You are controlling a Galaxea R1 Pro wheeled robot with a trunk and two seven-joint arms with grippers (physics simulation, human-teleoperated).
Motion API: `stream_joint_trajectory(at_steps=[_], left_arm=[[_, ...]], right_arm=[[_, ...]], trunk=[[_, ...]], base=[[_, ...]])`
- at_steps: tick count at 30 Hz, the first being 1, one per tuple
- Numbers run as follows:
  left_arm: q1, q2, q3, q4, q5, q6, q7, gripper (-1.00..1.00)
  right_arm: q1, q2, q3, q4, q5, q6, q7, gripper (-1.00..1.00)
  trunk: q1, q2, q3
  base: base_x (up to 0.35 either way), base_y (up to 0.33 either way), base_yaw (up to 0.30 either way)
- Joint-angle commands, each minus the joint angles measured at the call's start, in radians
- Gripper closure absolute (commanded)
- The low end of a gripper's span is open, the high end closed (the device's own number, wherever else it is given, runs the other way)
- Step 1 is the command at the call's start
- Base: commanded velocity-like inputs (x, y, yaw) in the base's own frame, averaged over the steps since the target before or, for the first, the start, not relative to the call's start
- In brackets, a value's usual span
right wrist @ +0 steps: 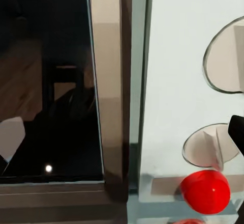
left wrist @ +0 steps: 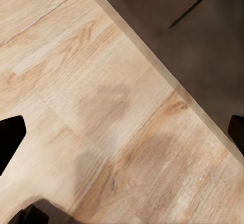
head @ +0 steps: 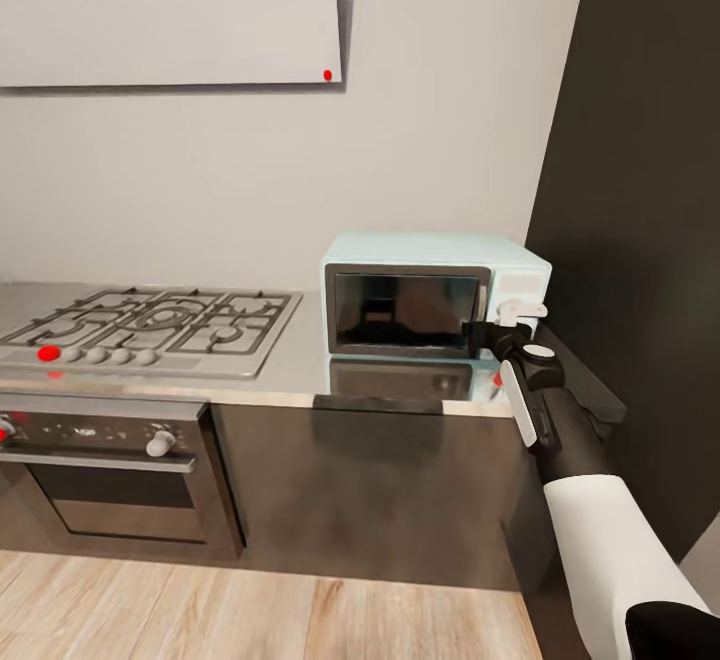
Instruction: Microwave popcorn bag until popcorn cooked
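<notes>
The mint-blue microwave (head: 430,292) stands on the grey countertop (head: 290,365) at its right end, dark glass door facing me. My right gripper (head: 515,317) is up against the microwave's white panel (right wrist: 178,81), beside two knobs and a red dot (right wrist: 206,191). One dark finger (right wrist: 237,132) shows at the picture's edge, so the jaws stand wide with nothing between them. The door glass (right wrist: 51,91) is just a thin frame strip from the panel. My left gripper (left wrist: 122,137) hangs open over the wood floor (left wrist: 76,81). The popcorn bag is out of view.
A gas hob (head: 150,325) lies left of the microwave, with a black oven (head: 110,470) under it. A tall dark cabinet (head: 640,190) closes the counter's right end. A pale wall cabinet (head: 170,10) hangs above. Dark cabinet base (left wrist: 193,35) borders the floor.
</notes>
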Motion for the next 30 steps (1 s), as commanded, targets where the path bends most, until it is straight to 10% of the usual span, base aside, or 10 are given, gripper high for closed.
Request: stream_joint_trajectory(at_steps=[1, 27, 28, 30], left_arm=[[0.000, -0.001, 0.002, -0.002, 0.007, 0.006, -0.002, -1.00], [0.000, -0.001, 0.002, -0.002, 0.008, 0.001, -0.002, -1.00], [0.000, -0.001, 0.002, -0.002, 0.008, 0.001, -0.002, -1.00], [0.000, -0.001, 0.002, -0.002, 0.008, 0.001, -0.002, -1.00]], right_arm=[[-0.001, 0.000, 0.001, -0.001, -0.003, 0.005, -0.004, -1.00], [-0.001, 0.000, 0.001, -0.001, -0.004, 0.007, -0.004, -1.00], [-0.001, 0.000, 0.001, -0.001, -0.004, 0.007, -0.004, 1.00], [-0.001, 0.000, 0.002, -0.001, -0.004, 0.009, -0.004, 1.00]], trunk=[[0.000, 0.000, -0.001], [0.000, 0.000, -0.001], [0.000, 0.000, -0.001], [0.000, 0.000, -0.001]], base=[[0.023, 0.000, 0.000], [0.042, 0.000, 0.000], [0.002, 0.000, 0.000], [0.001, 0.000, 0.000]])
